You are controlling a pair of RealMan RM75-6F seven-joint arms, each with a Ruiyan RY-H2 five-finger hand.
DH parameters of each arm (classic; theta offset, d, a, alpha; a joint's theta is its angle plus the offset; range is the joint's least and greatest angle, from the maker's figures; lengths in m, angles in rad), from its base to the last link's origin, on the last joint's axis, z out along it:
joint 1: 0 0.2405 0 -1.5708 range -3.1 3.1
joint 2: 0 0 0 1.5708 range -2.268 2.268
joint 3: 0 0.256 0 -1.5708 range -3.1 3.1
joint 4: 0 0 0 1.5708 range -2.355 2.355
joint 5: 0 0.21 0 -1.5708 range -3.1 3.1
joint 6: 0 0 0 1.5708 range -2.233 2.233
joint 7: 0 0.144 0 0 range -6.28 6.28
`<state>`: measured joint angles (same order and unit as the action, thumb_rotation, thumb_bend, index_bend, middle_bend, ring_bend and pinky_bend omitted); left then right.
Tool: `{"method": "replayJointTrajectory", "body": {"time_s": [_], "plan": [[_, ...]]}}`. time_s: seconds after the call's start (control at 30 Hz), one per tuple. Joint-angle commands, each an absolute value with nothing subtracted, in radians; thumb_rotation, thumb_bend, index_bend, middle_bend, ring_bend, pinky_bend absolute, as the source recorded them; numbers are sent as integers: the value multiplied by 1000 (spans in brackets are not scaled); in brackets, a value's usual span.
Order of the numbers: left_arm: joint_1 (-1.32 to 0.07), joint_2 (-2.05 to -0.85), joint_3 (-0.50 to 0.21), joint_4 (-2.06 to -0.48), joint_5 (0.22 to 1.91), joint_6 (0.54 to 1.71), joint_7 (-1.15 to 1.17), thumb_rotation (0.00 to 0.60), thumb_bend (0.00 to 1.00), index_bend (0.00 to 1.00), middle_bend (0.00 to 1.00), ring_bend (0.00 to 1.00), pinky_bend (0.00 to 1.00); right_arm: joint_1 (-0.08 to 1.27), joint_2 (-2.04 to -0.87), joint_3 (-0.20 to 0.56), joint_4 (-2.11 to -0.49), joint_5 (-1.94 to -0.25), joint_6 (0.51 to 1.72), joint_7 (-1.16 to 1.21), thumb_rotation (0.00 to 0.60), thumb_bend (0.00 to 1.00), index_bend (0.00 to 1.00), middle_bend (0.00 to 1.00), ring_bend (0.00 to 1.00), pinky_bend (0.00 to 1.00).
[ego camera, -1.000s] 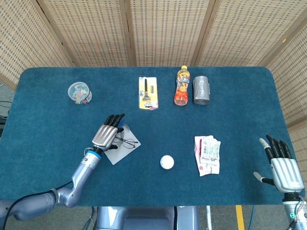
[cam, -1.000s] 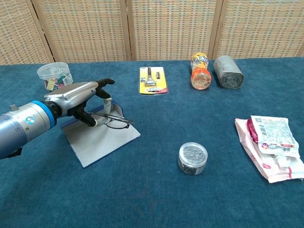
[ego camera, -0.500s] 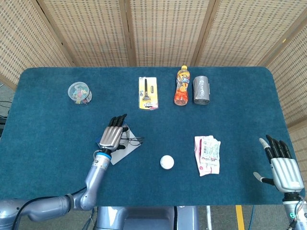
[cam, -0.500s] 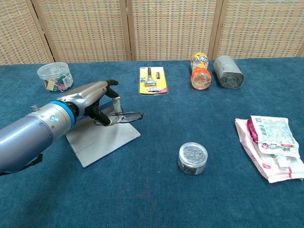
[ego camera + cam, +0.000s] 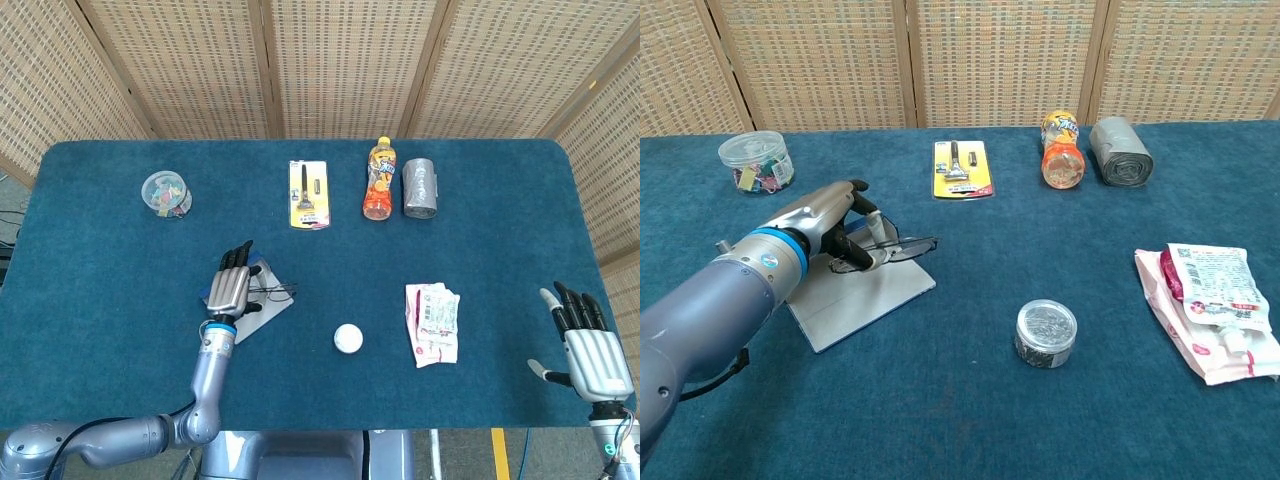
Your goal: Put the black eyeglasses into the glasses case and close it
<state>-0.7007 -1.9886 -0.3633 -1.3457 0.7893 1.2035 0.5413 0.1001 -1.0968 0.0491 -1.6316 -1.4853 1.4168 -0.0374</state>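
Blue cloth covers the table (image 5: 100,260) under both my arms. My left arm (image 5: 710,310) reaches forward along the near left side, and my left hand (image 5: 230,288) is above the grey case (image 5: 865,292), which lies open and flat just under and in front of my fingers. I hold the black glasses (image 5: 902,246) in that hand, pinched at the bridge; the lenses stick out on either side of my fingertips, lifted off the case and over its far right corner.

My right hand (image 5: 590,350) is well off to the right at the table's near edge, fingers spread and straight, holding nothing.

Between my two hands, nearer the right one, lies a pink-and-white packet (image 5: 432,323). Beyond it, far from either hand, a grey roll (image 5: 420,187) lies beside an orange bottle (image 5: 378,180) on its side. Ahead of my left hand, well apart, is a yellow card with a razor (image 5: 309,194). Far ahead and to the left of that hand stands a clear tub of clips (image 5: 166,194). A small round tin (image 5: 1045,333) is to the right of my left hand, near the front.
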Motion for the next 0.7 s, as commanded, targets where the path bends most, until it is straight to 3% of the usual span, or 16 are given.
{"method": "replayJointTrajectory", "body": {"time_s": [0.03, 0.7], "plan": [[-694, -2012, -384, -1334, 762, 1222, 533, 600, 639, 680, 0, 0, 0, 100, -1096, 49, -1632, -1485, 1416, -36, 600, 0, 0, 0, 0, 0], [-698, -2038, -454, -1260, 671, 1245, 568, 600, 654, 678, 0, 0, 0, 102, -1091, 46, -1638, -1481, 1407, -30, 600, 0, 0, 0, 0, 0]]}}
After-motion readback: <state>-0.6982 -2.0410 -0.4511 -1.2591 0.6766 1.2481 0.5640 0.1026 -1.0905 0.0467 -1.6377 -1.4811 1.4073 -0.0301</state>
